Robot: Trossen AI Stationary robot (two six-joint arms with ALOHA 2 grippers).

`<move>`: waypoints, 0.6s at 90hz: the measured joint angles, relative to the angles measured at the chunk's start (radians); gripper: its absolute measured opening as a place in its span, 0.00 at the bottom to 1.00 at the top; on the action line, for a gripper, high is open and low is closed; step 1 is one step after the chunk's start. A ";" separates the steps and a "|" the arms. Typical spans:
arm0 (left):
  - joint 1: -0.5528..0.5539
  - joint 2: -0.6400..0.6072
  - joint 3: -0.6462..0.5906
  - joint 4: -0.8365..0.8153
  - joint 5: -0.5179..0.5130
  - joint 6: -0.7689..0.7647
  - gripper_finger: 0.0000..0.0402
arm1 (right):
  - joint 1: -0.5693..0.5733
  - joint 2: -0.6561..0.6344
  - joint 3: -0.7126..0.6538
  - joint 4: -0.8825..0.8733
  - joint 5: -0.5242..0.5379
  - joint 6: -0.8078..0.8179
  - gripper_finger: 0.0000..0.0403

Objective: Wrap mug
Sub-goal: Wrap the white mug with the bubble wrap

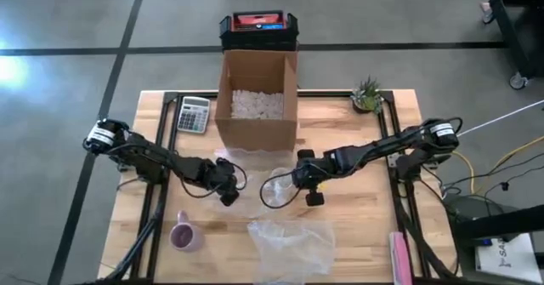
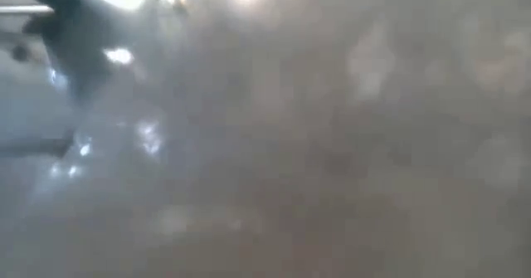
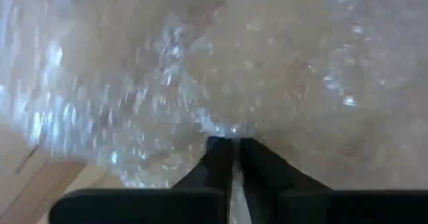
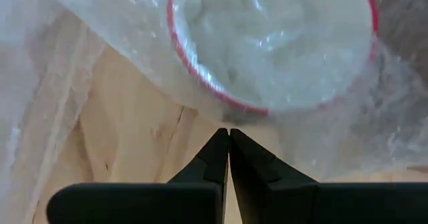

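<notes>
Two grippers at table centre: left gripper [image 3: 231,144] pinched on bubble wrap [image 1: 255,187]; right gripper [image 4: 229,134] closed, empty. Mug [image 1: 276,189] w/ red rim under wrap, mouth toward right gripper.

Both arms are dark, nearly black, built of slim jointed links. The left arm [image 1: 144,156] carries a white label with dark marking on the round housing at its far-left end, and the right arm [image 1: 382,147] wears the same kind of label at its far-right end. Thin black cables loop loosely alongside each arm's links. The left gripper [image 3: 232,158] has two matte black, wedge-shaped fingers on a black crossbar; the right gripper [image 4: 229,150] looks identical.
</notes>
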 joint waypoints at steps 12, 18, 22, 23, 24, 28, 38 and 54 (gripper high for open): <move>-0.018 -0.047 0.115 0.011 -0.037 0.065 0.00 | 0.000 0.000 -0.003 0.035 0.000 0.000 0.00; -0.030 -0.051 0.166 0.007 -0.074 0.109 0.00 | 0.000 0.000 -0.003 0.052 0.000 0.000 0.00; -0.035 -0.050 0.200 0.031 -0.086 0.149 0.00 | 0.000 0.000 -0.003 0.059 0.000 0.000 0.00; -0.036 -0.050 0.208 0.040 -0.088 0.159 0.00 | 0.000 0.000 -0.003 0.060 0.000 0.000 0.00; -0.037 -0.050 0.216 0.051 -0.089 0.168 0.00 | 0.000 0.000 -0.003 0.062 0.000 0.000 0.00; -0.038 -0.051 0.245 0.100 -0.090 0.209 0.00 | 0.000 0.000 -0.004 0.074 0.000 0.001 0.00; -0.037 -0.039 0.287 0.238 -0.094 0.319 0.00 | 0.000 0.000 -0.004 0.106 0.000 0.012 0.00; -0.028 0.021 0.306 0.418 -0.096 0.420 0.00 | 0.000 0.012 -0.004 0.157 0.000 0.019 0.00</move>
